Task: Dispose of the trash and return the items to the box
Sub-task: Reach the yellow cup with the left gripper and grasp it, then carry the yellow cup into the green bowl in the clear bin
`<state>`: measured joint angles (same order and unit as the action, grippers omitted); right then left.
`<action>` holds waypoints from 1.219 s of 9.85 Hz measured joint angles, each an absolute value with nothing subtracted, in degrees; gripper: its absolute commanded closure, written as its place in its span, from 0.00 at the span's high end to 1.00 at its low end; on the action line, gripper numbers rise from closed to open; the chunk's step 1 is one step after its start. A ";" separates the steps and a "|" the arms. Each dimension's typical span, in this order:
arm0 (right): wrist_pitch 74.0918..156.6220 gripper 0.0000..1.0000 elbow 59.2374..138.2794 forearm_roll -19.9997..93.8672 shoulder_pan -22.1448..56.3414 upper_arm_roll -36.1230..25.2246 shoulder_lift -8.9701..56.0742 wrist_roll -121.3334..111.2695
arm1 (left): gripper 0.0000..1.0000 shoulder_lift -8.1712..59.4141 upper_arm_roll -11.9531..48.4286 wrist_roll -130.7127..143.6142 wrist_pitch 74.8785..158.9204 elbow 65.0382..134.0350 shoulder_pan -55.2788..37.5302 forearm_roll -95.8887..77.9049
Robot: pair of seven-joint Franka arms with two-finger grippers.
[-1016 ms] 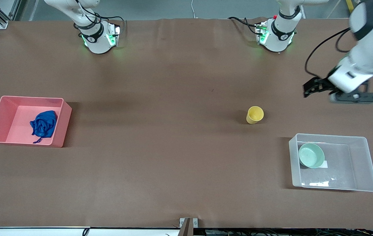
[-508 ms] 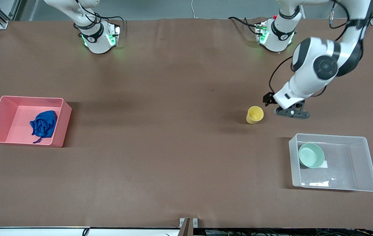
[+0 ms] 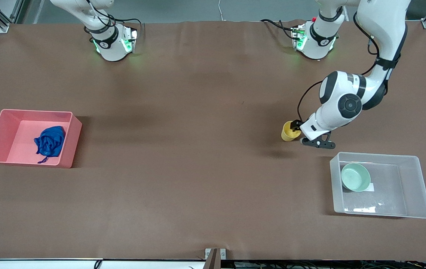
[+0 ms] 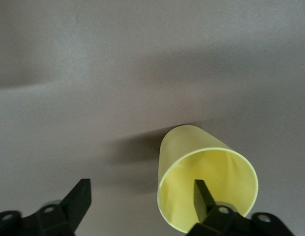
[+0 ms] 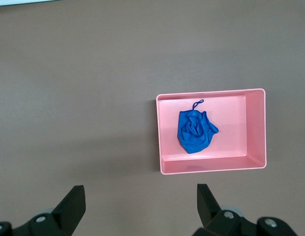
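The yellow cup [image 3: 288,132] stands on the brown table, farther from the front camera than the clear box [image 3: 424,196]. My left gripper [image 3: 295,127] is low at the cup and open. In the left wrist view one finger [image 4: 202,194] is inside the cup [image 4: 192,150] and the other is outside it, with the left gripper [image 4: 141,191] straddling the cup's wall. The mint-green bowl [image 3: 355,177] lies in the clear box. The blue cloth wad [image 3: 50,143] lies in the pink bin [image 3: 71,146]. My right gripper [image 5: 140,197] is open and empty, high over the table beside the pink bin [image 5: 211,168] and the cloth [image 5: 194,130].
Both arm bases stand along the table's edge farthest from the front camera. The pink bin is at the right arm's end of the table, the clear box at the left arm's end. A white label [image 3: 370,187] lies on the box's bottom.
My left arm has swung in from the table's end and come down to the yellow cup, one finger now inside it. Cup, bowl and cloth have not moved.
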<state>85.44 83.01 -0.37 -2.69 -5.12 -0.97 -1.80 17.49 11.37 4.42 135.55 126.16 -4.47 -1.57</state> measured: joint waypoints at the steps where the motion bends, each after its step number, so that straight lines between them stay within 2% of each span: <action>1: 85.44 1.00 83.01 -0.37 -2.69 -5.13 -0.97 -1.80 | 0.09 17.89 11.45 4.98 135.55 126.16 -4.55 -1.57; 2: 85.44 1.00 83.01 -0.37 -2.69 -5.14 -0.97 -1.80 | 0.01 18.31 11.62 5.89 135.56 126.15 -4.93 -1.57; 6: 85.45 1.00 83.01 -0.37 -2.69 -5.16 -0.97 -1.80 | 0.00 18.88 11.76 7.14 136.45 125.84 -5.98 -1.57; 8: 85.45 1.00 83.00 -0.37 -2.69 -5.18 -0.97 -1.80 | 0.00 16.95 11.54 6.84 135.00 124.91 -5.67 -1.56; 10: 85.45 1.00 82.98 -0.37 -2.71 -5.22 -0.97 -1.80 | 0.00 11.83 9.65 5.64 128.70 120.60 -4.59 -1.56; 12: 85.45 1.00 82.97 -0.40 -2.74 -5.29 -0.97 -1.81 | 0.00 9.96 4.00 0.91 122.25 112.19 -4.05 -1.54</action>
